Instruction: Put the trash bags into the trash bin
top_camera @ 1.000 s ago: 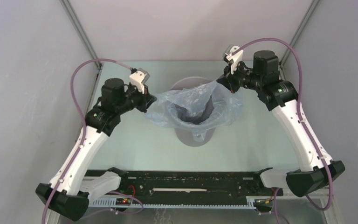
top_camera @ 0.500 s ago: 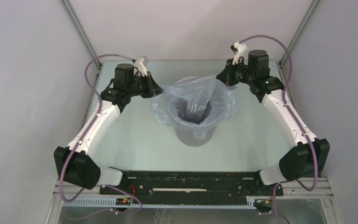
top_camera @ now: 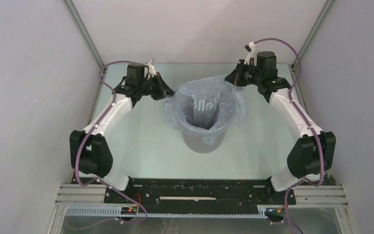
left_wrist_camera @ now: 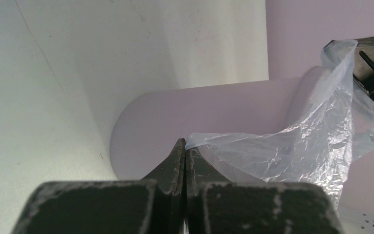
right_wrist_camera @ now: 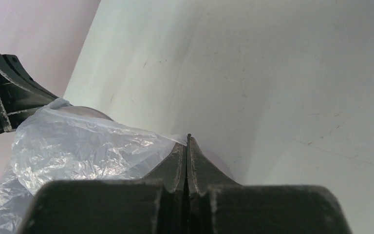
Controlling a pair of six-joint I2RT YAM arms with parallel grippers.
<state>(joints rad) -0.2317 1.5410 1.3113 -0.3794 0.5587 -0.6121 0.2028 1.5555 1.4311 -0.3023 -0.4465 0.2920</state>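
Note:
The grey round trash bin stands at the table's middle. The pale blue-grey trash bag hangs inside it with its mouth spread over the rim and white lettering showing inside. My left gripper is shut on the bag's left edge at the bin's far-left rim. In the left wrist view the shut fingertips pinch the bag between them. My right gripper is shut on the bag's right edge at the far-right rim. The right wrist view shows that pinch and the bag.
The pale green table is bounded by grey enclosure walls and slanted metal posts at the back corners. A black rail runs along the near edge. Purple cables loop off both arms.
Both arms have reached farther back and lowered, pulling the bag's mouth down and wider over the bin's rim. The bag has sunk deeper into the bin, so its lettering shows.

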